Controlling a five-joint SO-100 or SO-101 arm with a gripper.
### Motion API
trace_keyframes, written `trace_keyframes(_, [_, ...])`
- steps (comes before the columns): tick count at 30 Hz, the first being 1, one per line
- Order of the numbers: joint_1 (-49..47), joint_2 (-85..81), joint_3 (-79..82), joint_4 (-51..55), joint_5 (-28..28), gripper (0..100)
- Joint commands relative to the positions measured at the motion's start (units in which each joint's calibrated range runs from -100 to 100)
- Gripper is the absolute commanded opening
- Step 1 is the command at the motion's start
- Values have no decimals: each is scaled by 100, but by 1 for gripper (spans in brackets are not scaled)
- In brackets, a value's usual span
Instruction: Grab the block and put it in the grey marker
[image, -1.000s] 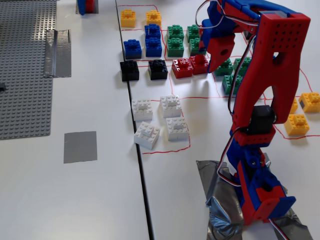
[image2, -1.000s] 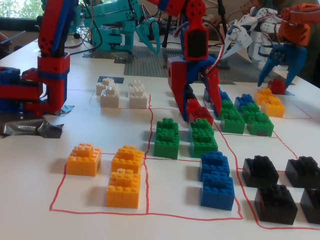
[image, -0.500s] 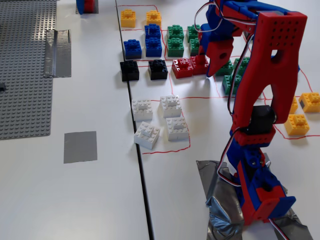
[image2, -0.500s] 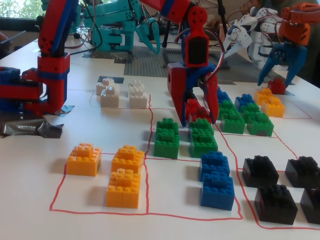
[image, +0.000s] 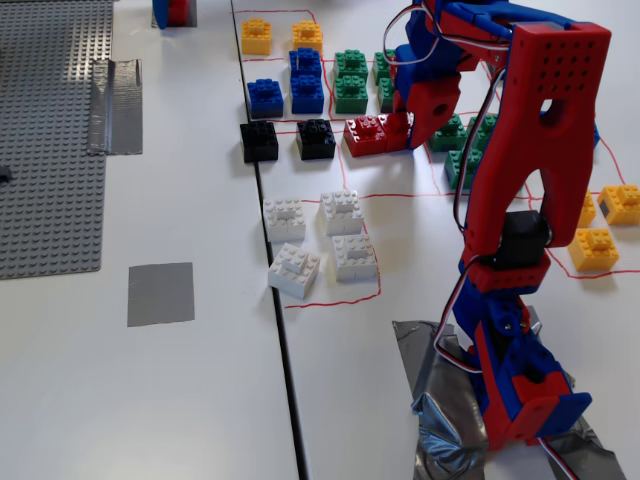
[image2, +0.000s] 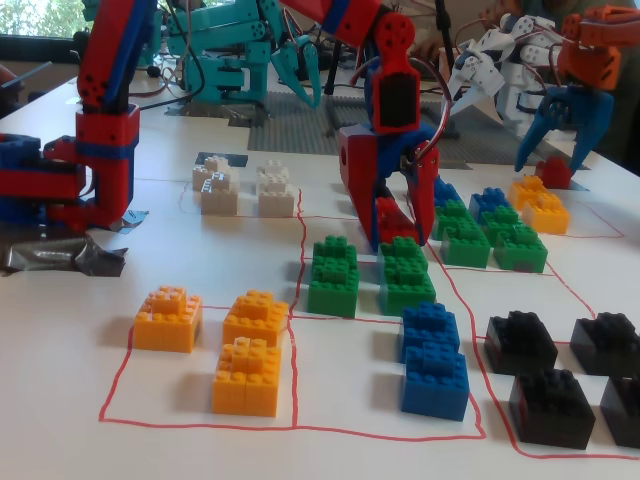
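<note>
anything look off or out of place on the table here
One white brick, at the lower left of the white group in the fixed view looking down on the table, sits rotated inside the red outline while its neighbours sit square. The tape under the arm's base is crumpled and wrinkled. Otherwise nothing stands out.

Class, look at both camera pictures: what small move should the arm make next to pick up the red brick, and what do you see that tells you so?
Probably close the fingers. In a fixed view the gripper is already down at the red brick, apparently touching it, but a firm grasp isn't visible. The grey marker lies bare across the table, so carrying comes afterwards.
</note>
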Motion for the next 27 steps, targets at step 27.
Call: trace_keyframes(27, [-105, -1163, -2443, 2504, 29, 0])
